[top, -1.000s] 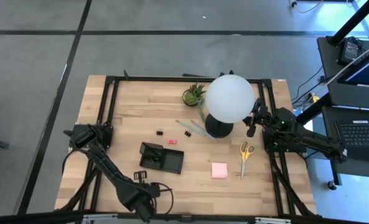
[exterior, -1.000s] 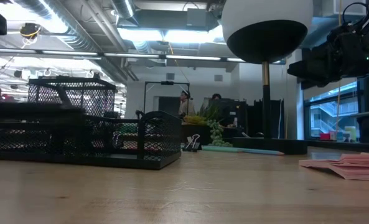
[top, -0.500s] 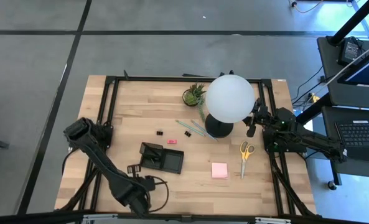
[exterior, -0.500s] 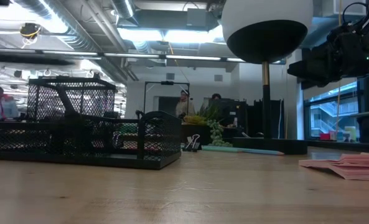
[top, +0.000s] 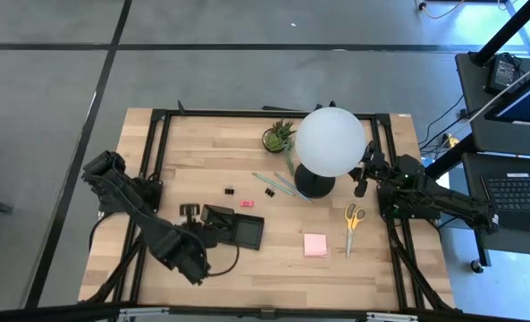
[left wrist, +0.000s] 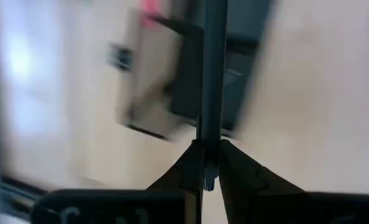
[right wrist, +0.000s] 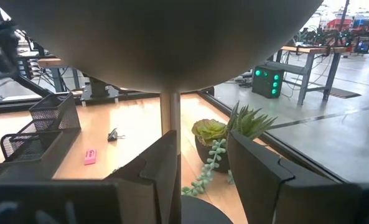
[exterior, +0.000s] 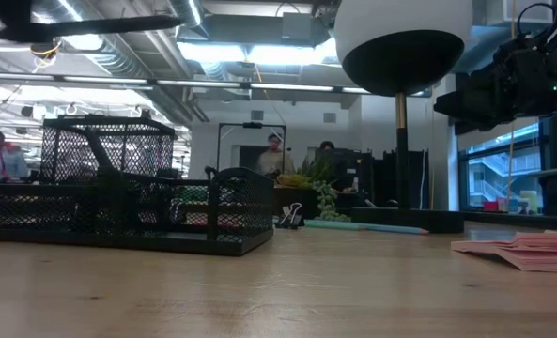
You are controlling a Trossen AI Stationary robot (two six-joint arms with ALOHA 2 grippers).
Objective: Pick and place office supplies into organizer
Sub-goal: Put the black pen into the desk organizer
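My left gripper point(top: 190, 215) hangs over the table's near left part, just left of the black mesh organizer point(top: 232, 226), and is shut on a black pen point(left wrist: 212, 74). In the low view the pen point(exterior: 90, 23) shows as a dark bar high up. My right gripper point(top: 363, 179) waits open at the table's right, beside the lamp point(top: 330, 143). On the wood lie yellow scissors point(top: 352, 225), a pink sticky pad point(top: 315, 244), pale-green pencils point(top: 282, 186), two binder clips point(top: 232, 190) and a pink eraser point(top: 247, 204). My left gripper pinches the pen between its two fingertips point(left wrist: 190, 171), at a spot near one end point(left wrist: 210, 158). The fingers come from above, slanting down. The long free part of the pen runs out beyond the tips, close to level, lifted clear of the table and the organizer.
The white globe lamp's black base point(top: 313, 185) and a small potted plant point(top: 279, 136) stand at the far middle. A black frame point(top: 247, 114) runs round the table. Bare wood lies in front of the organizer and at the table's far left.
My left gripper has risen from low at the table's near edge and gone toward the far edge, up to the organizer's left end, tipping and rolling as it went. It stays shut on the pen, which has climbed high in the low view.
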